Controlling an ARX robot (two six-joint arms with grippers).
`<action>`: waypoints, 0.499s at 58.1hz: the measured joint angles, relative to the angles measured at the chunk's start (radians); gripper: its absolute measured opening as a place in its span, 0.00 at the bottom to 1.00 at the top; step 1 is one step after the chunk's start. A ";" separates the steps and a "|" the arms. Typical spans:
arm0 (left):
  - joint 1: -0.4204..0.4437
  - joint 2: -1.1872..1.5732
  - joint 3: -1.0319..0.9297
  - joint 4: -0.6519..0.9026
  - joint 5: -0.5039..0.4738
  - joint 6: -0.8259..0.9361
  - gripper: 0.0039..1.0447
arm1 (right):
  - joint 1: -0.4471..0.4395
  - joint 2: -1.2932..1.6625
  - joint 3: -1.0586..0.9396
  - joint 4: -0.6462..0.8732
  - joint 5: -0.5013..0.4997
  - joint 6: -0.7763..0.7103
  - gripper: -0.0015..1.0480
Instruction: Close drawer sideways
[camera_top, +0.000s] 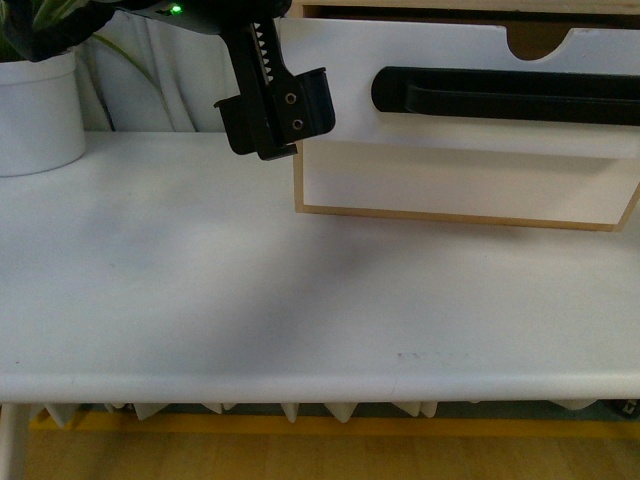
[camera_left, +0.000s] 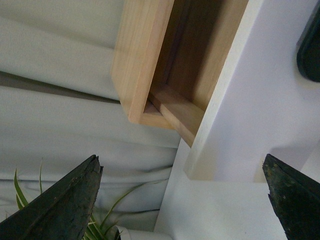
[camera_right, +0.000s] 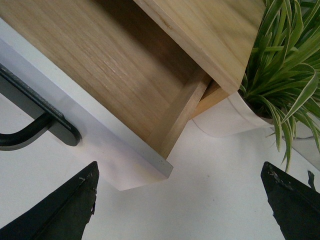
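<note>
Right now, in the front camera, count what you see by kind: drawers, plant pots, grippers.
Drawers: 2, the handled drawer and the plain drawer below it
Plant pots: 1, the white pot
Grippers: 1, the left gripper
Total: 4

Drawer front smooth matt white, sides pale grained wood; handle glossy black

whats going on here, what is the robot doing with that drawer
The drawer with the black bar handle stands pulled out of its light-wood cabinet. The left end effector hangs open at the drawer front's left edge, gripping nothing. The right end effector is open too, by a corner of the drawer. It is not yet closed.
</note>
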 joint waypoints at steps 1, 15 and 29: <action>-0.002 0.005 0.003 0.000 -0.002 0.000 0.94 | 0.000 0.003 0.002 0.000 0.000 -0.001 0.91; -0.016 0.048 0.029 0.003 -0.004 0.001 0.94 | -0.003 0.044 0.021 0.024 0.015 -0.016 0.91; -0.018 0.095 0.090 0.016 -0.002 0.021 0.94 | -0.004 0.109 0.069 0.062 0.027 -0.031 0.91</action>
